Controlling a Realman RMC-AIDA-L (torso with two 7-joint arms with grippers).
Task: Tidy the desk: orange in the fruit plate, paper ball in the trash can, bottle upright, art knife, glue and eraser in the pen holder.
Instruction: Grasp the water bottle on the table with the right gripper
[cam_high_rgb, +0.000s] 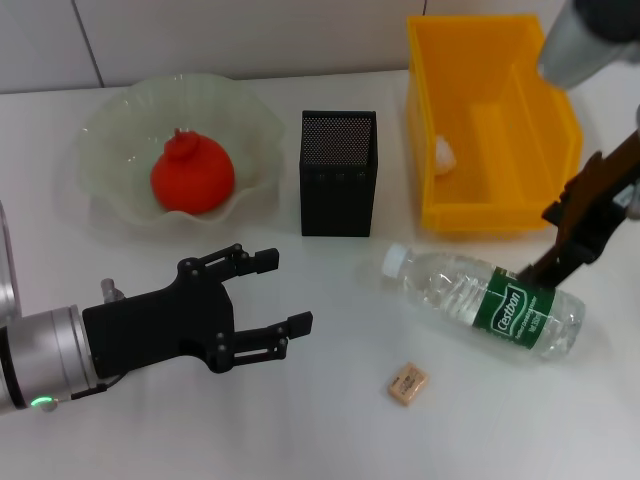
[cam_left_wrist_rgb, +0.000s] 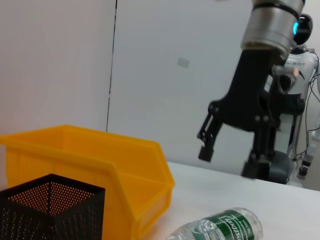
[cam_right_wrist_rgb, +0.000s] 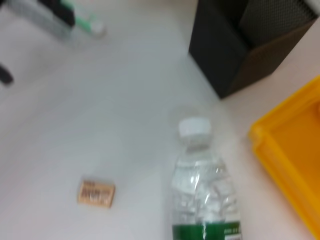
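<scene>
The orange (cam_high_rgb: 192, 175) lies in the pale-green fruit plate (cam_high_rgb: 110, 120). The black mesh pen holder (cam_high_rgb: 338, 172) stands mid-table, and beside it the yellow trash can (cam_high_rgb: 490, 120) holds a white paper ball (cam_high_rgb: 443, 155). The bottle (cam_high_rgb: 480, 298) lies on its side with its cap toward the pen holder. The eraser (cam_high_rgb: 407, 384) rests in front of it. My right gripper (cam_high_rgb: 545, 250) hovers open just above the bottle's base end. My left gripper (cam_high_rgb: 283, 292) is open over the table in front of the pen holder. A blurred green-and-white item, perhaps the art knife or the glue, shows by my left gripper.
The table meets a white wall at the back. In the left wrist view the right gripper (cam_left_wrist_rgb: 227, 160) hangs above the bottle (cam_left_wrist_rgb: 225, 227), behind the trash can (cam_left_wrist_rgb: 100, 160). In the right wrist view the eraser (cam_right_wrist_rgb: 96, 193) lies apart from the bottle (cam_right_wrist_rgb: 200, 190).
</scene>
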